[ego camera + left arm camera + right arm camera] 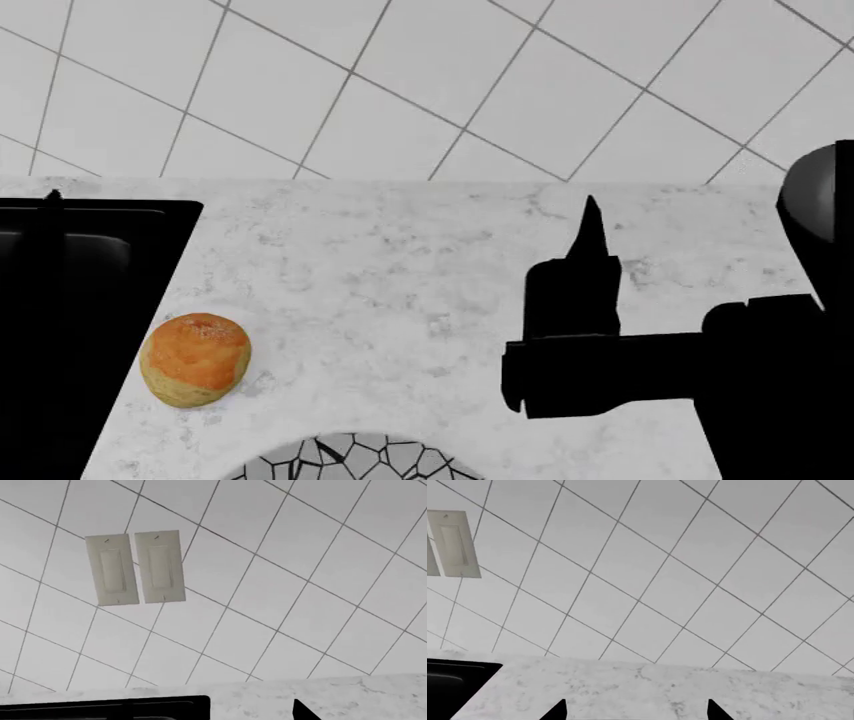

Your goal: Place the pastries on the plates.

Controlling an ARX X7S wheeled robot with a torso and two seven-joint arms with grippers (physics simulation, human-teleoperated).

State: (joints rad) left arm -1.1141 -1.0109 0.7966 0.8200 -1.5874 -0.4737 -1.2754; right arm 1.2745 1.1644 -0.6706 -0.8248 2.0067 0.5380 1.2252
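Observation:
One pastry [195, 360], a golden-orange bun with a pale base, lies on the marble counter [400, 280] beside the black cooktop. Only the rim of the white plate [350, 458] with black mosaic pattern shows, at the head view's near edge, right of the pastry. My right gripper [589, 230] hovers over the counter well to the pastry's right; in its wrist view the right gripper [636, 712] has both tips wide apart with nothing between them. The left gripper [217, 714] shows one tip over the counter, the other lost against the cooktop. The wooden plate is out of view.
A black cooktop [67, 300] fills the left of the counter, and a thin black tip [51, 200] rises at its far edge. A tiled wall [427, 90] backs the counter, with two pale wall switches [137, 567]. The dark rounded shape at far right is part of my right arm.

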